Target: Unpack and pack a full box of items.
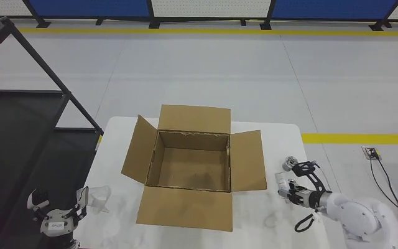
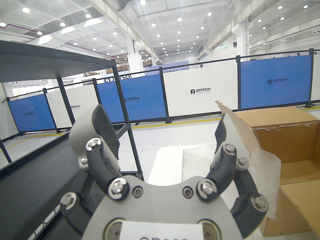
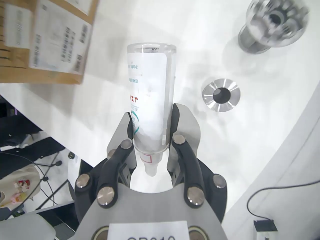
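On the white table [image 1: 273, 134] the cardboard box [image 1: 189, 168] stands with its flaps spread. Beside its right flap my right gripper [image 3: 152, 118] clamps a clear labelled bottle [image 3: 150, 83] near the neck, and a small metal fitting [image 3: 221, 95] lies near it. My left gripper [image 2: 161, 119] hangs spread wide at the table's left edge.

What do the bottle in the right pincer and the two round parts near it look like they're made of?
Bottle: probably clear plastic, glossy, see-through wall under a white label. Small ring and larger flanged part: bare machined metal, perhaps steel or aluminium, judging by bright reflections.
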{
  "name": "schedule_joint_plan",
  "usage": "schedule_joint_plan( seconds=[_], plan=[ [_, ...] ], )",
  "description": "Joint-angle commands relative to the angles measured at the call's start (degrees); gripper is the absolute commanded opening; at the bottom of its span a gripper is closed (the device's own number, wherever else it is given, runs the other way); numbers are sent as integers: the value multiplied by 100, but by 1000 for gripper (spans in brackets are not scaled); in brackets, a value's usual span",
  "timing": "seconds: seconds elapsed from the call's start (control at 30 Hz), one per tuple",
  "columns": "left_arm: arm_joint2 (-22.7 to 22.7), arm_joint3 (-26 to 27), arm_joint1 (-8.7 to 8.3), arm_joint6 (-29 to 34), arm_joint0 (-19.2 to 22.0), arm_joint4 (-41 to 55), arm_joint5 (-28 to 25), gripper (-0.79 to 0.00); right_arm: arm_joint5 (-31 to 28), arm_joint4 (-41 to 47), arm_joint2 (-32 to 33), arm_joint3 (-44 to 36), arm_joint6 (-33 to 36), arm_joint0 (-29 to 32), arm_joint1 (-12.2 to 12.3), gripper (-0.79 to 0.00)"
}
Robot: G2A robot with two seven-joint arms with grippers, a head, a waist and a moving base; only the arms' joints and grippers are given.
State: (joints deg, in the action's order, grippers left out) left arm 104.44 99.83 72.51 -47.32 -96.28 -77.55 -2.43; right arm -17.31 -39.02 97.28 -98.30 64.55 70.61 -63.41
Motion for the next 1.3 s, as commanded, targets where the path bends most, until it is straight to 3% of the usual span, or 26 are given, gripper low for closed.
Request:
schedule_joint_plan(
  seconds=[0.0, 0.23, 0.43, 0.73, 0.87, 1.27],
  plan=[
    [0, 0, 0, 0, 0, 0, 0, 0, 137, 409, 303, -633, -4, 207, 21, -785],
    [0, 0, 0, 0, 0, 0, 0, 0, 679, 1532, 747, -2193, -186, 386, 55, -785],
    [0, 0, 0, 0, 0, 0, 0, 0, 1204, 1305, -171, -2931, -131, -210, 79, -785],
    [0, 0, 0, 0, 0, 0, 0, 0, 2428, 668, -2652, -1909, -390, -2283, -117, -785],
    [0, 0, 0, 0, 0, 0, 0, 0, 2333, 1007, -3447, -937, -200, -3199, -268, -785],
    [0, 0, 0, 0, 0, 0, 0, 0, 2278, 996, -3610, -710, -130, -3381, -298, -785]
  ],
)
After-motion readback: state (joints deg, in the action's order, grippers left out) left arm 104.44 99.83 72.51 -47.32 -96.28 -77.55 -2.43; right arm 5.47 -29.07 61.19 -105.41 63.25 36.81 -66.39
